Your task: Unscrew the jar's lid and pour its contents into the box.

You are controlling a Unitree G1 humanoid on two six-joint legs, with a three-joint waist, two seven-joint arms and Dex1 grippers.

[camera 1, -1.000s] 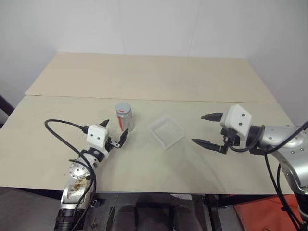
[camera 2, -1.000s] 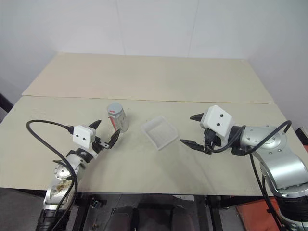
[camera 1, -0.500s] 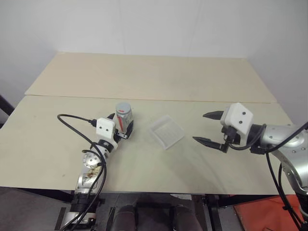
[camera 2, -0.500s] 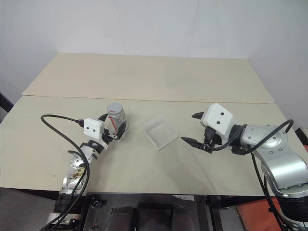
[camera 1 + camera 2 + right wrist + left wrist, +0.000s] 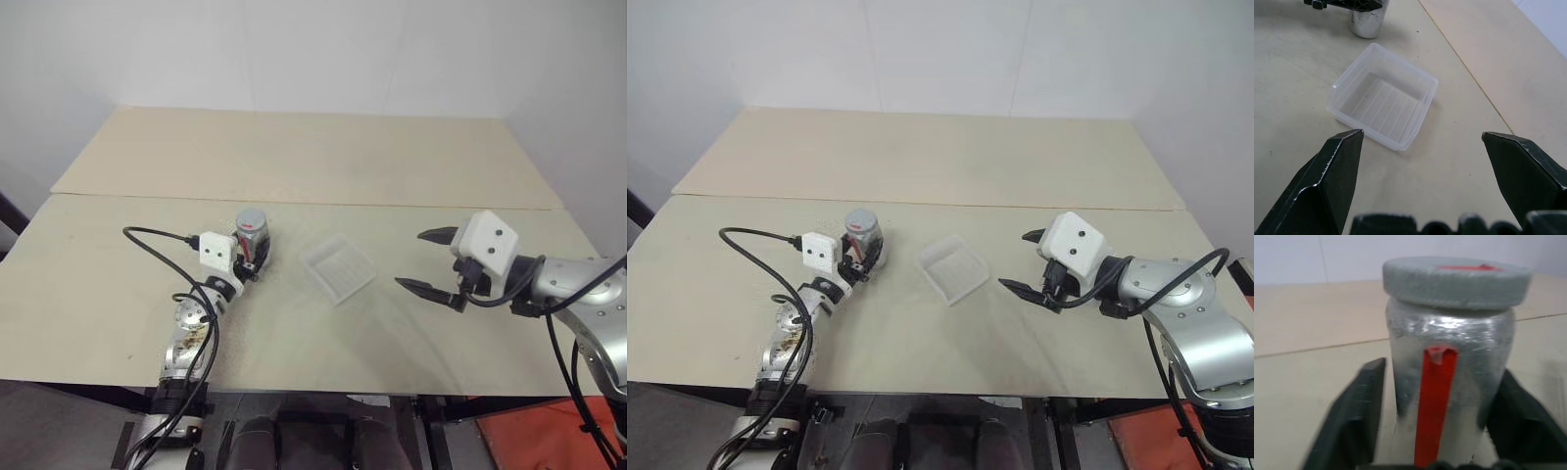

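Note:
The jar [image 5: 253, 238], a small silvery cylinder with a red stripe [image 5: 1435, 401], stands upright on the table left of centre. Its grey lid [image 5: 1457, 281] sits on top. My left gripper [image 5: 252, 262] is shut on the jar's lower body, one black finger [image 5: 1359, 416] against each side. The box [image 5: 339, 269], a shallow clear tray with a ribbed bottom, lies just right of the jar, empty. My right gripper [image 5: 411, 259] hangs open above the table to the right of the box, fingers [image 5: 1342, 166] spread wide and pointing toward the box [image 5: 1403, 62].
The pale wooden table [image 5: 294, 333] has a seam [image 5: 392, 205] across it behind the jar, with a second panel beyond reaching the white wall. A black cable [image 5: 157, 235] loops off my left wrist over the table.
My left gripper has moved forward to the jar and shut around its body. The jar, box and right gripper have stayed where they were.

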